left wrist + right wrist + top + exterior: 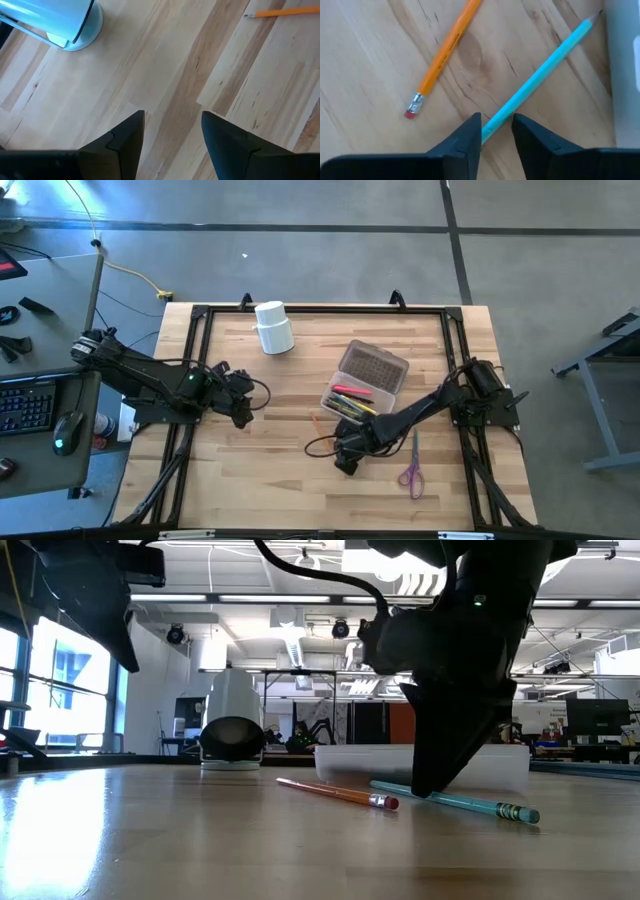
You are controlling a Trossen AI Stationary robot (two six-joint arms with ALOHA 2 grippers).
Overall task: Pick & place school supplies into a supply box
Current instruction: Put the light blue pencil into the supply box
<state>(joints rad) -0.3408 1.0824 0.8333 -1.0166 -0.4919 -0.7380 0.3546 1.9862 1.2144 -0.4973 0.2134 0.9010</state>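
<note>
Tabletop [260,480] of pale wooden planks fills the high view, framed by dark rails, with both arms reaching in from its sides. The supply box [365,381], clear plastic with a dark textured panel, lies right of centre and already holds several pens and pencils in red, yellow and dark tones. A white cup [273,327] stands upright near the far edge, well apart from the box. The left hand [172,132] hovers over bare wood on the left half of the tabletop, its two dark fingers spread apart with nothing between them. The right hand [496,131] is down at the tabletop just in front of the box, its fingers [465,137] drawn in close on either side of a light blue pencil [540,72]; the pencil lies flat on the wood, its sharpened tip pointing toward the box wall, and whether the fingers actually press on it cannot be told. Purple-handled scissors [412,467] lie on the wood to the right of that hand. An orange pencil [442,55] with a pink eraser lies beside the blue one, apart from it, angled across the grain.
</note>
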